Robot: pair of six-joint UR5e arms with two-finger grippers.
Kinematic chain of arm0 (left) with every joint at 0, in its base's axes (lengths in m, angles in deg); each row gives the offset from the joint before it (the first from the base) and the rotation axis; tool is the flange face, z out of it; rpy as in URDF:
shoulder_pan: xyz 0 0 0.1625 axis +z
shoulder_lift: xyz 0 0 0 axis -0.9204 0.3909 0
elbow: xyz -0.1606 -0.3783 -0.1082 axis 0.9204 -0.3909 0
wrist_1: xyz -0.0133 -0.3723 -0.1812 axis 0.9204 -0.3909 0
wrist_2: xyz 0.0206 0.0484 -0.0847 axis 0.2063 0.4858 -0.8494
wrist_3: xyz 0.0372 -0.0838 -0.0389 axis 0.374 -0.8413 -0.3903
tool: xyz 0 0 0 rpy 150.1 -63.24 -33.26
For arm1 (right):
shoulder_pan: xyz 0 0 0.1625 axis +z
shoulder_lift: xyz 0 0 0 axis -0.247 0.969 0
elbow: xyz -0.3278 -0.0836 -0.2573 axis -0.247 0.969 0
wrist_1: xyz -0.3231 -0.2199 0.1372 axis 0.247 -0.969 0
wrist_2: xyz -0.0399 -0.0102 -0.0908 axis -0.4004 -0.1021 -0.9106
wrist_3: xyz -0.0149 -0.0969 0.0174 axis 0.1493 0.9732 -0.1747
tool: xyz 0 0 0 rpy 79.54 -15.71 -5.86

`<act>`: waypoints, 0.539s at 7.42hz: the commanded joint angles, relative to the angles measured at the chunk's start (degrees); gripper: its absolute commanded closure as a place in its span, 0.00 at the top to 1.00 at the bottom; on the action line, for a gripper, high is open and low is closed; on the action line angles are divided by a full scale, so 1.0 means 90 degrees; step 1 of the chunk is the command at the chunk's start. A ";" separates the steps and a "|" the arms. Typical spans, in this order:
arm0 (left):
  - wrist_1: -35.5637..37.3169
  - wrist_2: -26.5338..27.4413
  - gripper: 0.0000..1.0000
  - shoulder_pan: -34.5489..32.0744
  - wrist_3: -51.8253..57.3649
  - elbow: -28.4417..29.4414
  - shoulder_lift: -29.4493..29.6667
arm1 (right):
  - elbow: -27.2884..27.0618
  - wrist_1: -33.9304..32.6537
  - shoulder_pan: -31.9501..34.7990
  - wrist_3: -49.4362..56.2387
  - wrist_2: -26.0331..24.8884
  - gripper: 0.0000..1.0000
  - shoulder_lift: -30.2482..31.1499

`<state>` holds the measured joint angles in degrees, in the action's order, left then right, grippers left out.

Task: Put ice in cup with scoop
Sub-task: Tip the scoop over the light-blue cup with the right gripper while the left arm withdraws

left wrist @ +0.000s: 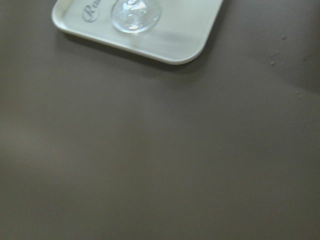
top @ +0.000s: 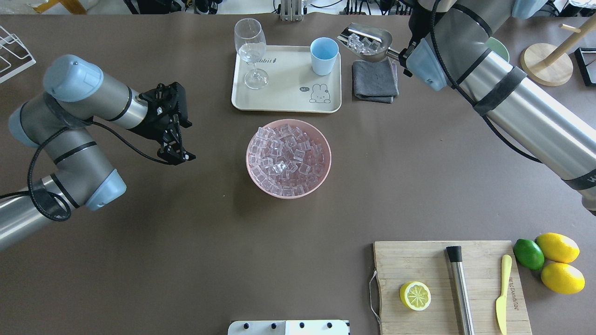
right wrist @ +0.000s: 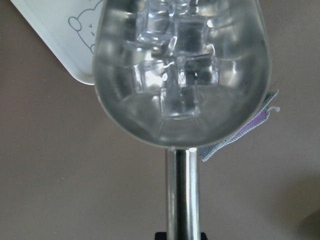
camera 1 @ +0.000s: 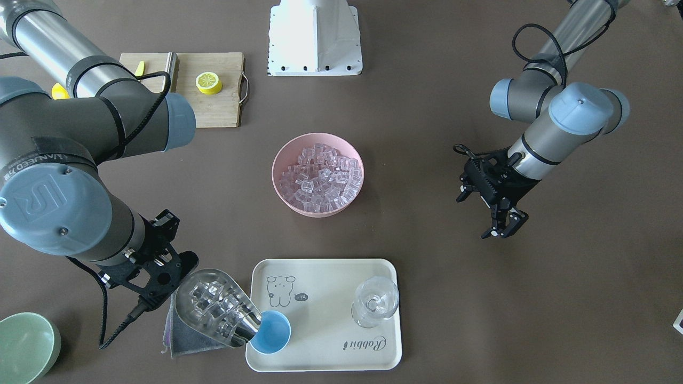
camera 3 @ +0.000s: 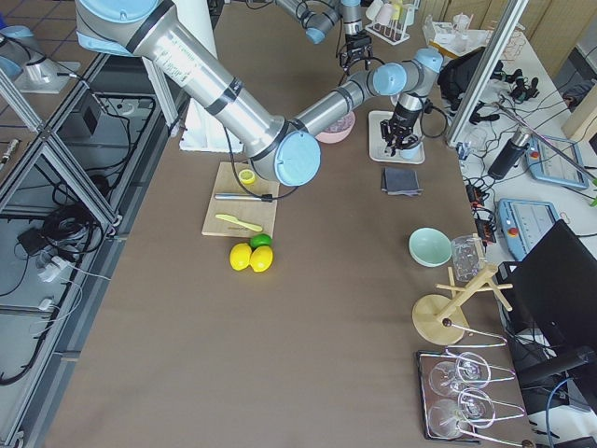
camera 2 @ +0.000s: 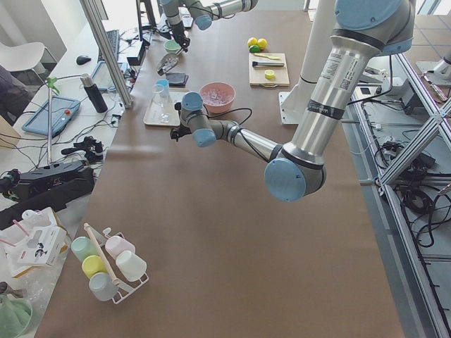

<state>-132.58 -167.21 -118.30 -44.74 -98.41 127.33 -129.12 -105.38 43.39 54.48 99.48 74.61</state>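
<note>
Exterior front-facing: right tool (camera 1: 165, 276) clamps the scoop (camera 1: 239, 326) holding ice (camera 1: 209, 296) just beside the cup (camera 1: 275, 334); left tool (camera 1: 501, 228) gapes empty.

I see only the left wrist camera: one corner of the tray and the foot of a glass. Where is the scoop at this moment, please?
Observer: The right gripper holds the scoop by its handle, raised, with its mouth pointing at the cup and close to the rim.
Operator: Is the scoop loaded?
Observer: Yes, several ice cubes lie in its trough. The part of the cup's inside that shows is plain blue, with no cubes.
Operator: And my own gripper, does it carry anything?
Observer: No. The left gripper is open and empty, above bare table, off to the side of the pink bowl.
</note>
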 commanded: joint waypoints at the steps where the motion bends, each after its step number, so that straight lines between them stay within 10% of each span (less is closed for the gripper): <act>1: 0.0165 0.0652 0.99 -0.0828 -0.0032 -0.0142 -0.0622 | 0.0451 -0.0549 -0.0169 0.0517 -0.0443 0.00 -0.0400; 4: 0.1054 0.0848 0.99 -0.2041 -0.0041 -0.0403 -0.1489 | 0.0763 -0.1126 -0.0170 0.0821 -0.0678 0.00 -0.0702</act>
<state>-126.35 -159.63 -131.28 -45.03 -100.12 119.57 -124.20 -113.44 41.92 60.73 94.74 69.83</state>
